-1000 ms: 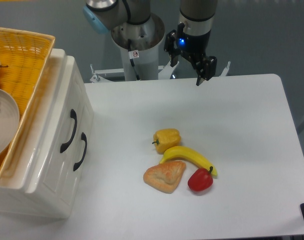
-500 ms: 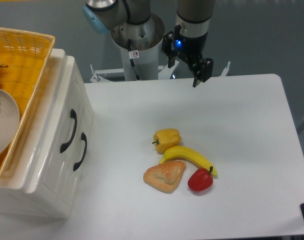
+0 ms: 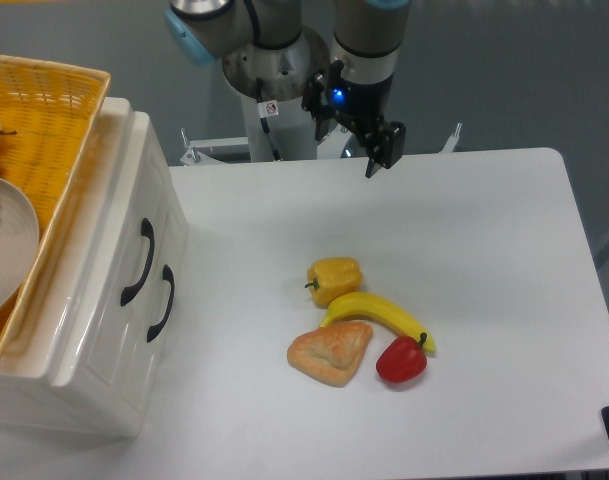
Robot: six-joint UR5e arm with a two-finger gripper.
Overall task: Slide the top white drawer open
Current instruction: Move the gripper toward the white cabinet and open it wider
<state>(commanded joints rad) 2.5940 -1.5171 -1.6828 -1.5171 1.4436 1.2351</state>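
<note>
Nearest on the desk [image 3: 484,250] lie a pastry [image 3: 330,352], red pepper [image 3: 400,361], banana [image 3: 379,313] and yellow pepper [image 3: 334,279]. At left, the cabinet's top drawer [image 3: 124,255] sits shut under a basket [image 3: 54,120]. Farthest, the tool [image 3: 359,135] hangs above the desk's far edge; it is open.

Place: a robotics lab — not a home
Evidence: grey industrial robot arm [image 3: 364,40] on a pedestal; plain white table [image 3: 484,250]; bare grey wall [image 3: 524,60]
</note>
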